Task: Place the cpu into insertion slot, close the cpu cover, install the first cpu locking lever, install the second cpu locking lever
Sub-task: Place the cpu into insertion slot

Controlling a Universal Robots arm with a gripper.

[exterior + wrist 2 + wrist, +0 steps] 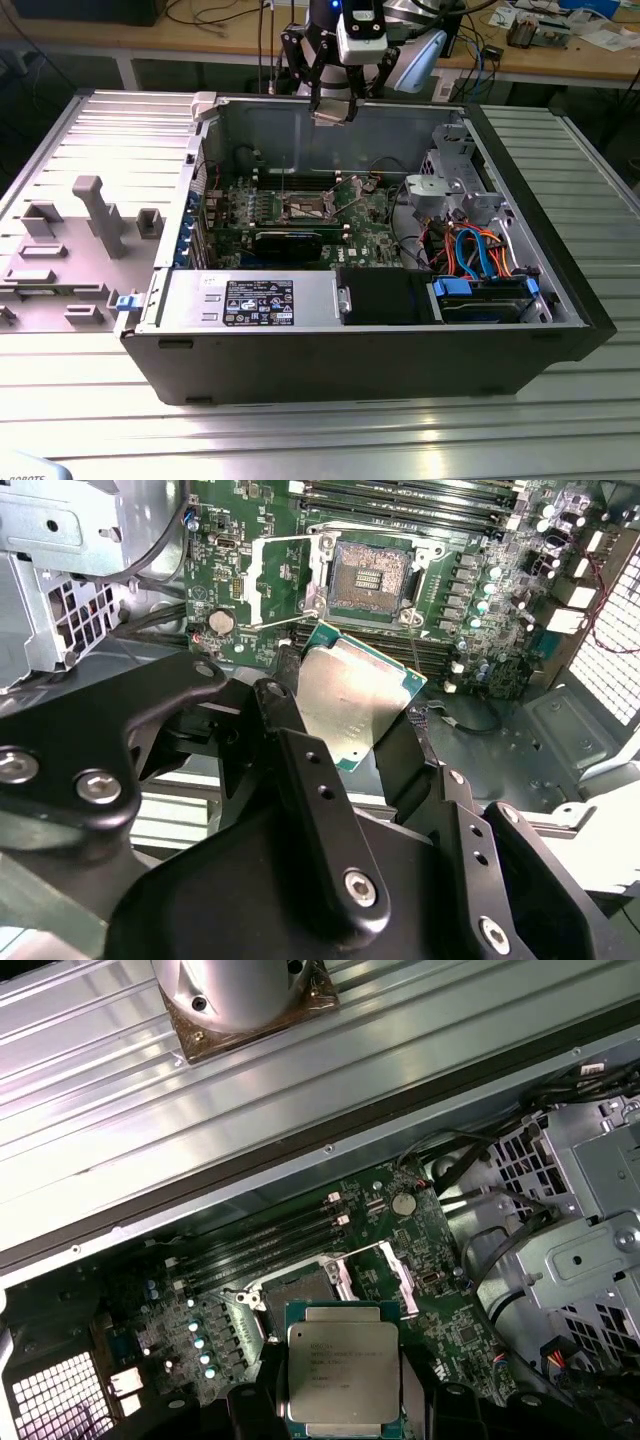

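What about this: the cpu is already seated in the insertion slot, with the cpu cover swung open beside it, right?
No. In the second wrist view the gripper holds the cpu in the air; the insertion slot is empty, the cpu cover swung open beside it.

Chip [355,702]: small flat square, dull silver top, green edge; pinched at two opposite sides in the gripper [340,715], tilted, up off the board [480,620], not in the socket. Socket [372,578]: square, dark centre, silvery border, lying bare. Cover [283,575]: thin silvery frame, swung open beside the socket.
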